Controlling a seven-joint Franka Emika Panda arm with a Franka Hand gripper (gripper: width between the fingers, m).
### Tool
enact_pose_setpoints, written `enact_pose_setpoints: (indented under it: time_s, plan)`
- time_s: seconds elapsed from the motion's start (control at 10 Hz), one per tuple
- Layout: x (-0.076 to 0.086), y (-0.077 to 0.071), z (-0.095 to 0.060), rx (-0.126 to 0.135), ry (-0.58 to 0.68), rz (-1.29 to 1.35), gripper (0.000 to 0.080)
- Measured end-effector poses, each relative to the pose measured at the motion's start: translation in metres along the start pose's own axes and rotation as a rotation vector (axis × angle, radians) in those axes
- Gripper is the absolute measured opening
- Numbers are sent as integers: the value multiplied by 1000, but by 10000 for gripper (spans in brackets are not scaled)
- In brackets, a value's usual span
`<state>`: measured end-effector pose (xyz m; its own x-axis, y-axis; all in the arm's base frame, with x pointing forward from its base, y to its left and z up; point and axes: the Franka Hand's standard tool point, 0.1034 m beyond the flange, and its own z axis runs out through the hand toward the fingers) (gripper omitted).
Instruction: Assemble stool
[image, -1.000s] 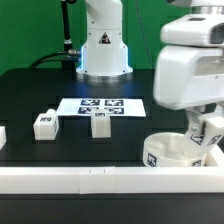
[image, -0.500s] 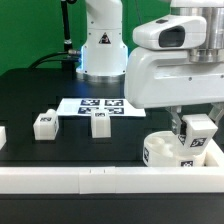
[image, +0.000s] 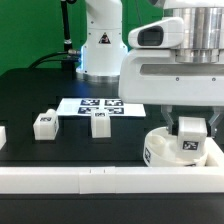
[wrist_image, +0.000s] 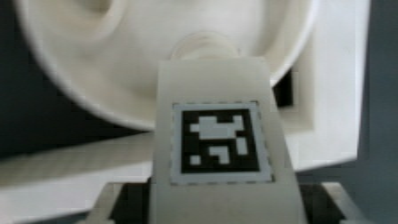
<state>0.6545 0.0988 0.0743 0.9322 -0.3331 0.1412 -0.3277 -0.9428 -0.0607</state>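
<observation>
White plastic casing fills the exterior view's right, where my arm hangs low with the wrist pointing down and the gripper (image: 190, 124) clamped on one block leg (wrist_image: 217, 140), its tag facing the wrist camera. That leg sits just over the round seat (image: 160, 152) beside the border rail (image: 90, 181); I cannot tell whether they touch. A spare leg (image: 44, 123) and another spare leg (image: 99, 122) stand apart on the black table (image: 30, 95), near the marker board (image: 100, 105).
</observation>
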Motion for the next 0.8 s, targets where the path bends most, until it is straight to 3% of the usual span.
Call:
enact_pose_setpoints:
  time_s: [0.3,0.8]
  plan:
    - [1,7,0,64,3,311,337]
    - [-4,10,0,72,-24,668,340]
